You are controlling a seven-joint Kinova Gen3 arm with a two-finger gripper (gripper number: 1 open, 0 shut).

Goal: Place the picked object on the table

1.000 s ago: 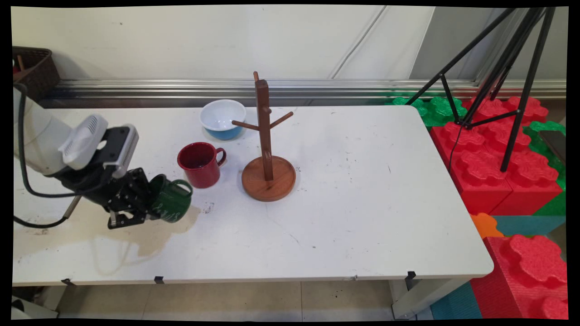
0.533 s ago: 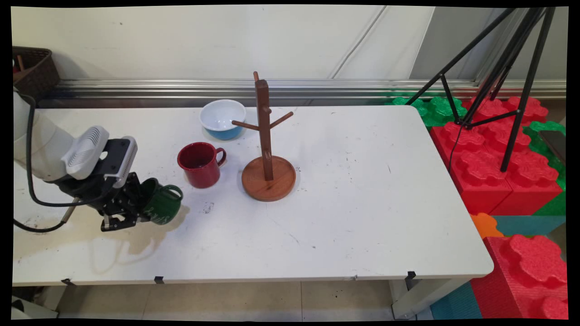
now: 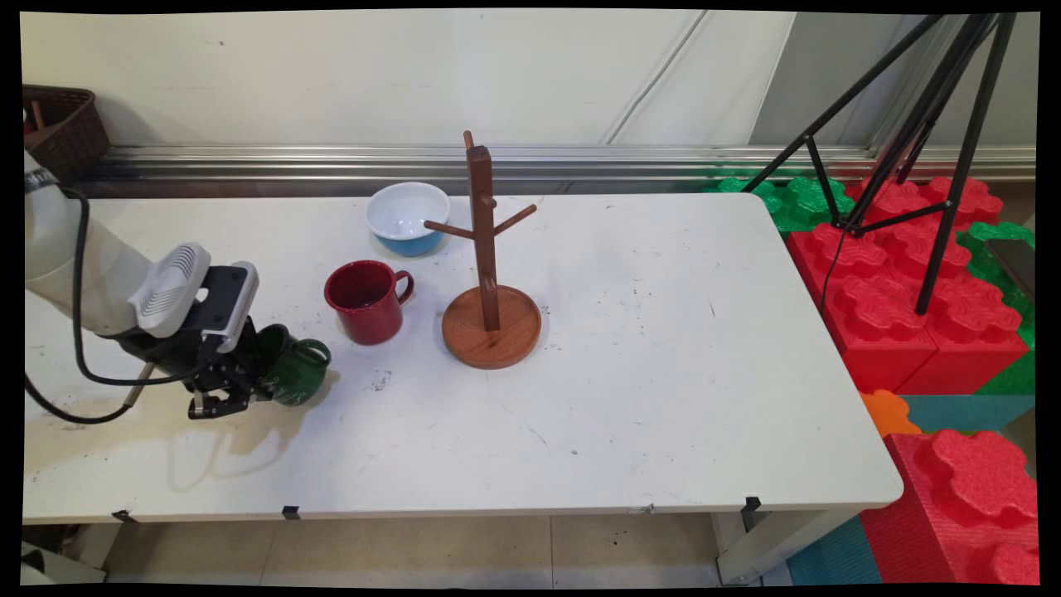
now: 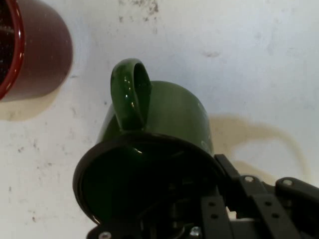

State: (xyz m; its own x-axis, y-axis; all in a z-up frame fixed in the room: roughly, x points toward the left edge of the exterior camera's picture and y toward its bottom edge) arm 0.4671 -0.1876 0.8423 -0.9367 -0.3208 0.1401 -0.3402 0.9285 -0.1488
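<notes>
My gripper (image 3: 264, 380) is shut on the rim of a dark green mug (image 3: 297, 375) low over the left part of the white table (image 3: 663, 373). The mug is tilted, with its mouth toward the hand and its handle on the upper right. In the hand view the green mug (image 4: 167, 112) fills the middle with its handle facing up, and the gripper (image 4: 212, 172) clamps its dark rim at the lower right. Whether the mug touches the table I cannot tell. A red mug (image 3: 365, 302) stands upright just behind and to the right, seen also as the red mug (image 4: 30, 47) at the upper left.
A wooden mug tree (image 3: 489, 274) on a round base stands right of the red mug. A white bowl with a blue outside (image 3: 407, 217) sits behind. The brownish shadow of my arm and gripper lies on the table near the front left. Red and green foam blocks (image 3: 912, 307) and a tripod (image 3: 928, 124) stand at the right.
The gripper has carried the green mug to the left and lower toward the table. Its shadow has drawn in close under it. The red mug, bowl and mug tree have not moved.
</notes>
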